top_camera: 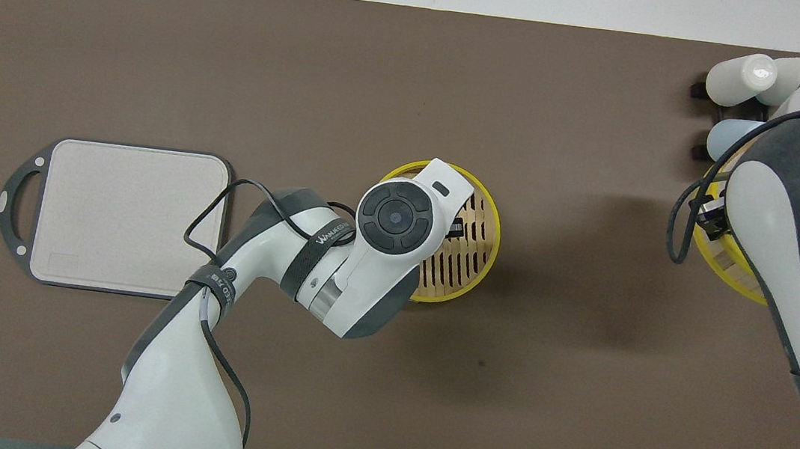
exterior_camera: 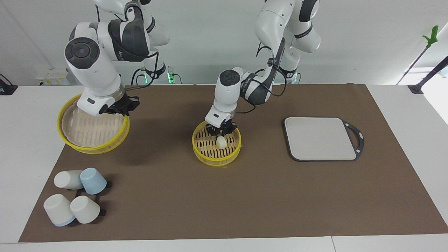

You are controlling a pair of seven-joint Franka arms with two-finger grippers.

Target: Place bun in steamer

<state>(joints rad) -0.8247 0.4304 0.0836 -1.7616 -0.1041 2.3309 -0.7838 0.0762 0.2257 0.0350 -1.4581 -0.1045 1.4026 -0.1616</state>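
Observation:
The steamer's lower tier (exterior_camera: pixel 217 161), with a yellow rim and a slatted floor, sits mid-table; it also shows in the overhead view (top_camera: pixel 488 212). My left gripper (exterior_camera: pixel 221 135) reaches down inside it, shut on the cream-white bun (exterior_camera: pixel 221 142), which is low over or on the slats. In the overhead view the left hand hides the bun. My right gripper (exterior_camera: pixel 123 106) is shut on the rim of the steamer's lid and holds it up over the mat's edge at the right arm's end.
A grey rectangular board (exterior_camera: pixel 320 138) lies toward the left arm's end of the table. Several white and blue cups (exterior_camera: pixel 75 196) lie on a black rack, farther from the robots than the raised lid. A brown mat (exterior_camera: pixel 245 203) covers the table.

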